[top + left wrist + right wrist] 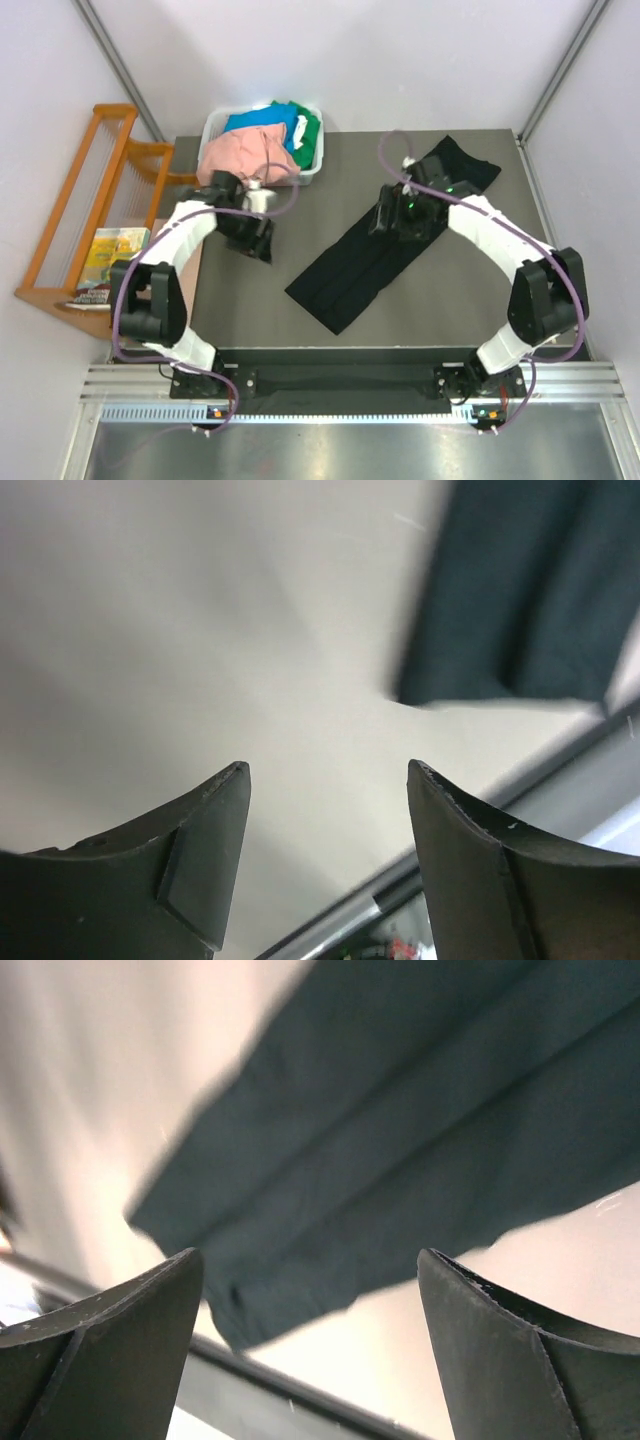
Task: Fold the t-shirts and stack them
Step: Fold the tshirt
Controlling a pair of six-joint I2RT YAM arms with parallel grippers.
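The black t-shirt (385, 235) lies on the table as a long narrow strip, running diagonally from front centre to back right. My right gripper (385, 218) hovers over its middle, and the right wrist view shows it open (310, 1255) with the black cloth (420, 1120) below and nothing held. Left of the strip, over bare table, my left gripper (257, 245) is open (325, 770) and empty, with a corner of the black shirt (520, 590) ahead of it. Salmon-pink (240, 155), blue (265, 120) and green (308, 128) t-shirts sit heaped in the bin.
A white plastic bin (311, 170) stands at the table's back left corner. Off the left edge is a wooden rack (85, 190) with a colourful booklet (112, 252) on it. A metal rail (340, 385) runs along the near edge by the arm bases.
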